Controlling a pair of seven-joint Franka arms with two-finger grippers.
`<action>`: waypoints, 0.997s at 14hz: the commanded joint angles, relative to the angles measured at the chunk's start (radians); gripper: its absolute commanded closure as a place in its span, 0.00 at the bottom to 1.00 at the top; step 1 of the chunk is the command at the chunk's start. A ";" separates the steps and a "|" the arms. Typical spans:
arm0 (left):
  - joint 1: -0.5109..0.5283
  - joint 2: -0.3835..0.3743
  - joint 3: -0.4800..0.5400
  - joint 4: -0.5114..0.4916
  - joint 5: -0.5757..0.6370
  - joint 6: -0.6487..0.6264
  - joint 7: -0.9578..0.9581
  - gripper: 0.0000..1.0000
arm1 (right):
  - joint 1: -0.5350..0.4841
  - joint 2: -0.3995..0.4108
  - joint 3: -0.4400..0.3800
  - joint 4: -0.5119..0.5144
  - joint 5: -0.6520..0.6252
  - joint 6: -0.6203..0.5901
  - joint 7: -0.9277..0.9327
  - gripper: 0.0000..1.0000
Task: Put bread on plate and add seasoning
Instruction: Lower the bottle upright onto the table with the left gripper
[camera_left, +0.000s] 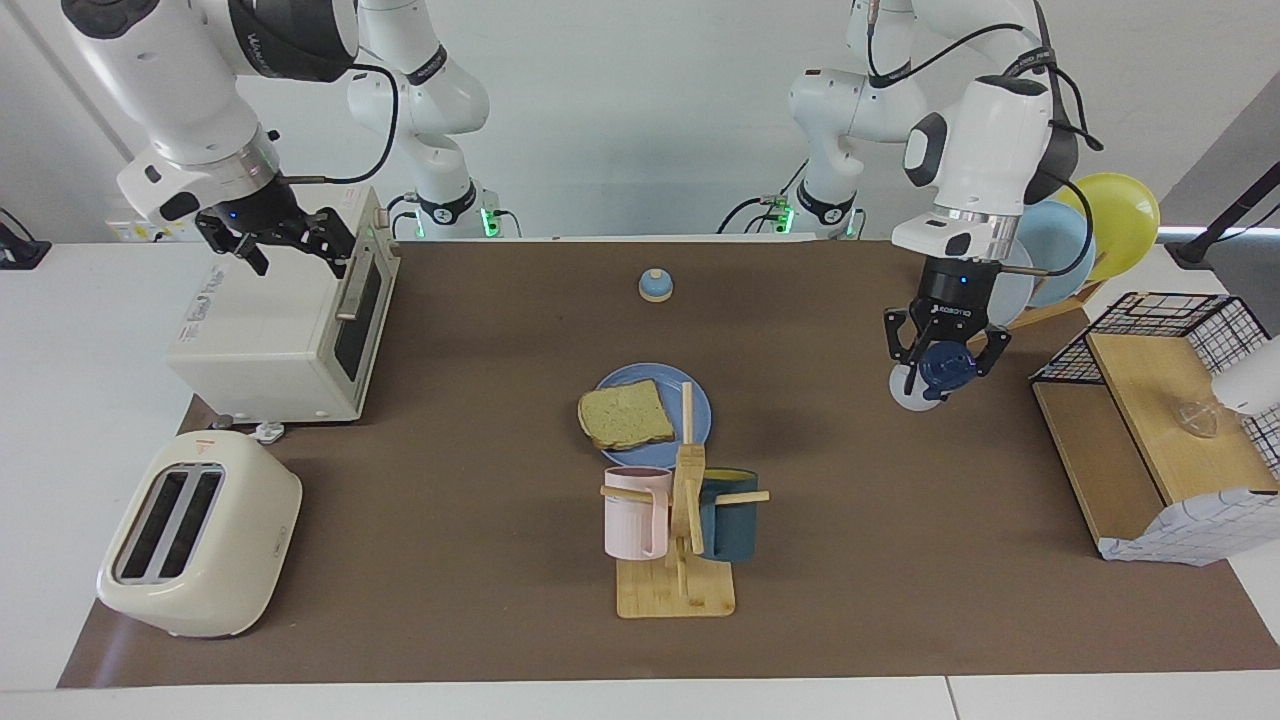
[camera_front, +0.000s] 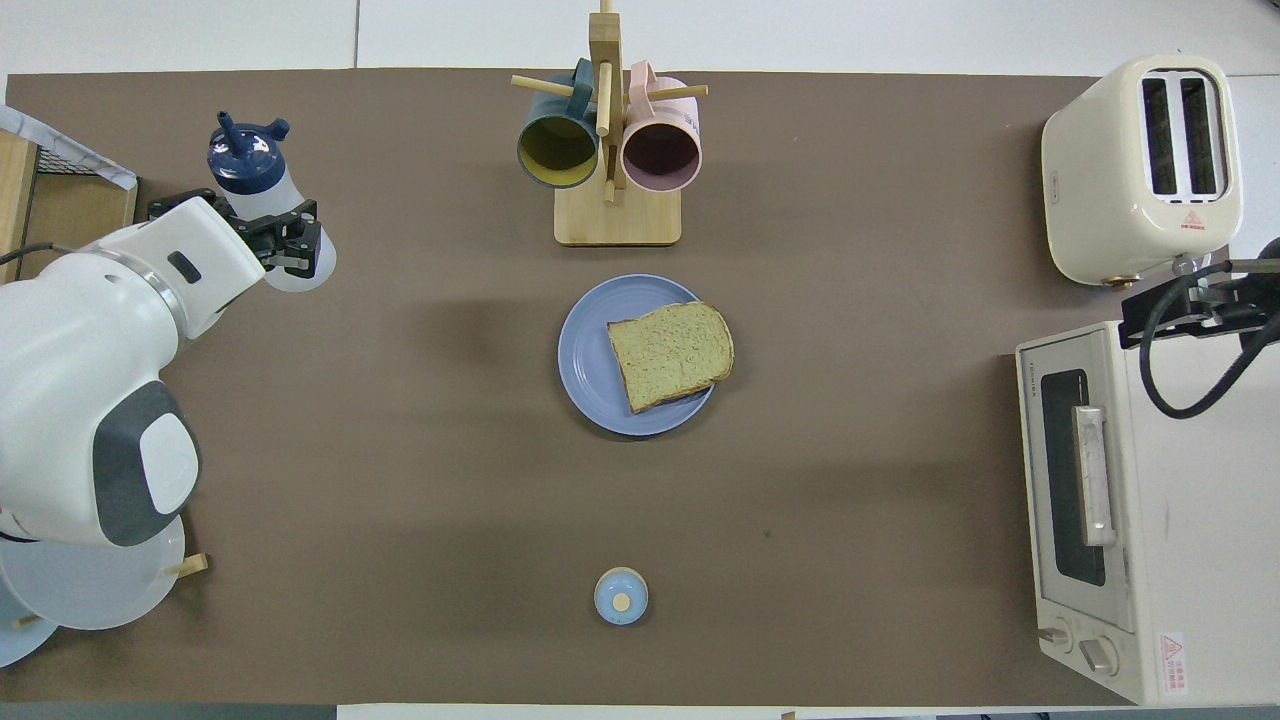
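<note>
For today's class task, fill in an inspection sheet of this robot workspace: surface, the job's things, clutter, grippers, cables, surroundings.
Surface: brown mat on a white table; no spills seen.
Job's things: bread lies on the blue plate; seasoning bottle is held up, tilted, toward the left arm's end.
Clutter: bell, mug tree with two mugs, toaster, toaster oven, plate rack, wire shelf.
Grippers: left gripper shut on the bottle; right gripper open, waits over the toaster oven.
Cables: black cables run along both arms; none seen on the mat.
Surroundings: white wall; nothing else seen.
</note>
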 joint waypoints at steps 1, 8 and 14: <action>-0.006 0.021 -0.002 -0.112 -0.010 0.222 -0.051 1.00 | -0.016 -0.008 0.009 -0.004 0.007 -0.003 -0.026 0.00; -0.067 0.197 -0.002 -0.216 -0.009 0.647 -0.178 1.00 | -0.016 -0.008 0.009 -0.004 0.007 -0.003 -0.026 0.00; -0.074 0.280 -0.002 -0.177 0.000 0.646 -0.180 1.00 | -0.015 -0.008 0.009 -0.004 0.007 -0.003 -0.026 0.00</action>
